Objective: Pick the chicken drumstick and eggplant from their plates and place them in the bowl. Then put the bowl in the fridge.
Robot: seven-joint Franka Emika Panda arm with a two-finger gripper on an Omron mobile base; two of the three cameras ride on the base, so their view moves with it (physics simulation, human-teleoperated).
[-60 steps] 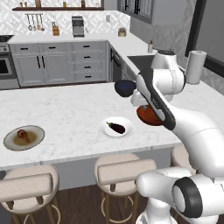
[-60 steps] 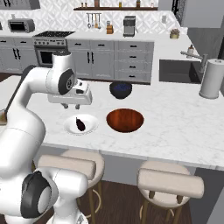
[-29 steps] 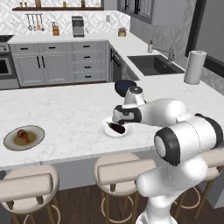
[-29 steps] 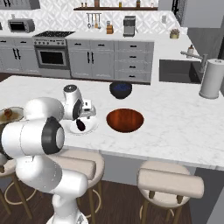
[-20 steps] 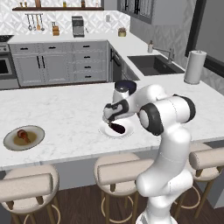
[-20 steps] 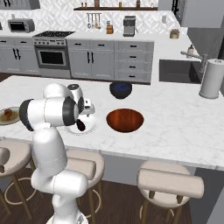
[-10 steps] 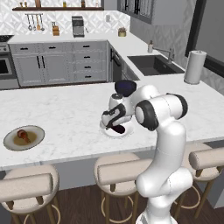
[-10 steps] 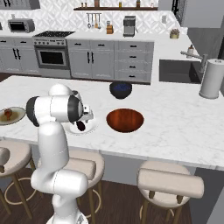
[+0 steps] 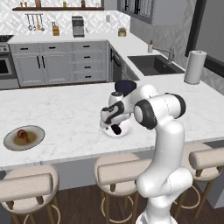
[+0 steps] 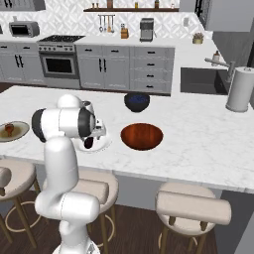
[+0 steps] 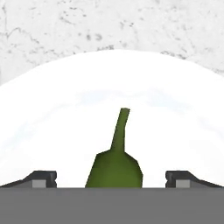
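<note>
The dark purple eggplant lies on the white plate near the counter's front edge. My gripper is low over it and closed on it. In the hand view the fingertips stand on either side of the eggplant's green stem cap, with the white plate beneath. The red-brown bowl sits just right of that plate. The chicken drumstick rests on the grey-green plate at the far left. The fridge is out of view.
A small dark blue bowl stands behind the red-brown bowl. A paper towel roll and a sink are at the back right. Padded stools line the counter's front.
The arm reached forward from high up on the near side and came down over the white plate. In the last second the hand closed on the eggplant and began to rise slightly.
</note>
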